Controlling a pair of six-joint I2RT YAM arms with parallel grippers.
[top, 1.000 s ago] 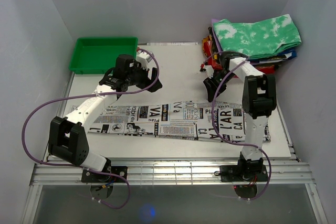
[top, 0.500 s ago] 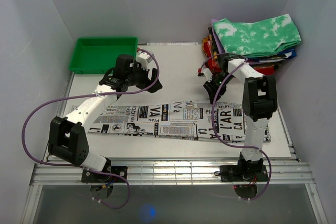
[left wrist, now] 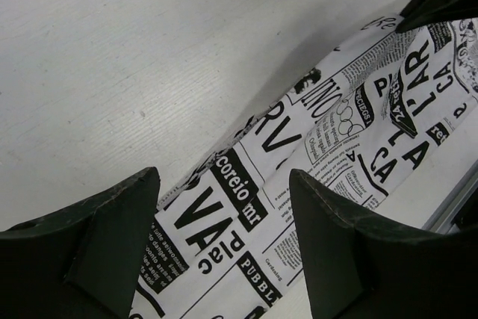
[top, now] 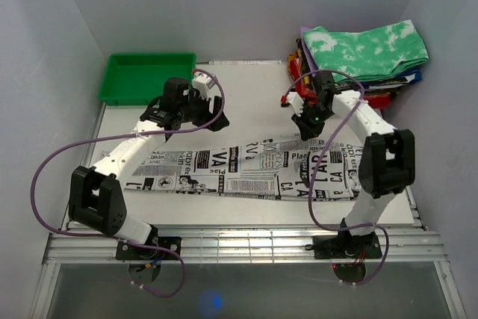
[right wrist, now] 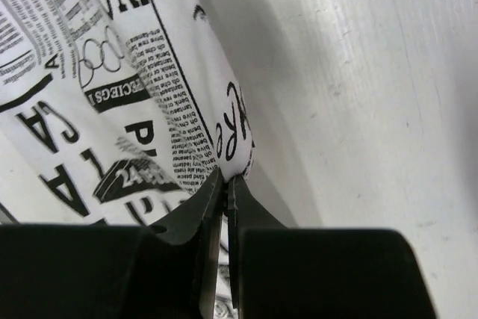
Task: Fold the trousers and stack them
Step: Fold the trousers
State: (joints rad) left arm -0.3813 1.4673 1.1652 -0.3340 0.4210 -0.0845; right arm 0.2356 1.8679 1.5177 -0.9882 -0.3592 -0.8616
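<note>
The right tool (right wrist: 225, 184) pinches the newspaper-print trousers (top: 246, 173) at their far edge, apparently to fold them; the left tool (left wrist: 224, 177) hovers spread above the same edge.

Your left pincer (left wrist: 224, 184) hangs with its jaws spread wide, forearm stretched forward and inward. Your right pincer (right wrist: 225, 181) is pinched tight on the trousers (right wrist: 112, 72), elbow bent outward.
</note>
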